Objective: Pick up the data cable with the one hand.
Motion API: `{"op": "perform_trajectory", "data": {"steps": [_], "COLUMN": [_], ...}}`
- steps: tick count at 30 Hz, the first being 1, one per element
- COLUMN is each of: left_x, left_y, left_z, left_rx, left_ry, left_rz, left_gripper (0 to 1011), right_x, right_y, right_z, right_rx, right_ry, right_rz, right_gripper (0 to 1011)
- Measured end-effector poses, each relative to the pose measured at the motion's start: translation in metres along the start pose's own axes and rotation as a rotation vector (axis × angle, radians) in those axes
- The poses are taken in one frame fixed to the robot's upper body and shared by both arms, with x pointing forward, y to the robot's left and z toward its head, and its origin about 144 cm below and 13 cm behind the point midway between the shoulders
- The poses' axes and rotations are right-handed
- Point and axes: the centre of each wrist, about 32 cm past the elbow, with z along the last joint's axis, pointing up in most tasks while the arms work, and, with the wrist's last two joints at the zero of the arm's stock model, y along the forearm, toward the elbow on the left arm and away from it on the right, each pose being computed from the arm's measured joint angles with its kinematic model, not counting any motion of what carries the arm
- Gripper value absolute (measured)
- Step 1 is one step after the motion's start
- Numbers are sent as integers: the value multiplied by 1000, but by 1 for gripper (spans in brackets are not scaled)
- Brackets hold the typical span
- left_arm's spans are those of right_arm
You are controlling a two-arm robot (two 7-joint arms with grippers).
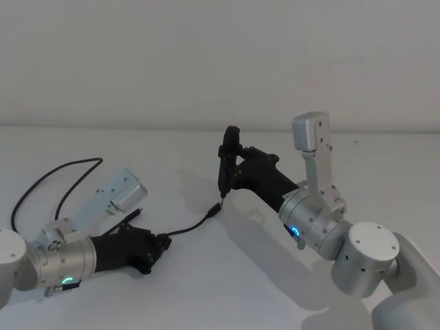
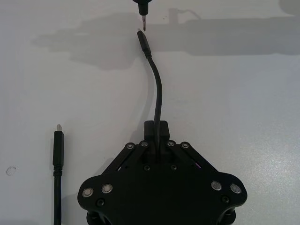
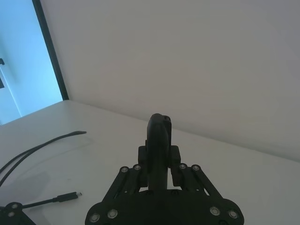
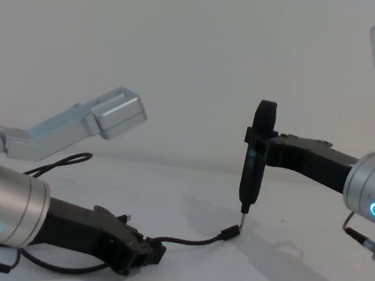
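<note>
Slippage was the main worry. The left gripper [image 2: 156, 133], low over the white table [image 1: 227, 289], had its fingers [image 2: 162, 129] clamped together on the data cable [image 4: 189, 241] a short way back from one plug [image 2: 143, 42]. Ahead of the jaws, the free stretch of cord arched forward and ended with that plug resting on or just above the tabletop; I could not tell which. Behind the gripper the rest of the cable ran back under the wrist and looped away in a wide curve [image 1: 48, 175], with its other plug [image 2: 58, 147] lying flat just to one side of the gripper body.

The hold looked narrow, on a thin round cord between flat pads, so a quick lift might have let the cord slide through or twist out. The long trailing loop would have dragged across the table and pulled against the grip as the arm rose.

Straight ahead of the pincer, the right gripper [image 4: 258, 148] was closed around a black pen-like tool [image 4: 251, 165], held upright with its metal tip [image 2: 144, 23] hanging just beside the forward plug. In my judgement, a lift that swung the springy free end upward could have knocked the plug against that tip or snagged on it.
</note>
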Motion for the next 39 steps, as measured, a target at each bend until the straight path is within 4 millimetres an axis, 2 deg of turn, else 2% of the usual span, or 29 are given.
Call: {"op": "perform_trajectory", "data": {"steps": [39], "left_x": [0], "left_y": [0], "left_z": [0], "left_rx": [0], "left_ry": [0], "left_rz": [0], "left_gripper": [42], "right_x": [4], "right_y": [4], "right_z": [-4], "right_rx": [-9], "right_ry": [-4], "right_rz": [14], "right_gripper": [275]}}
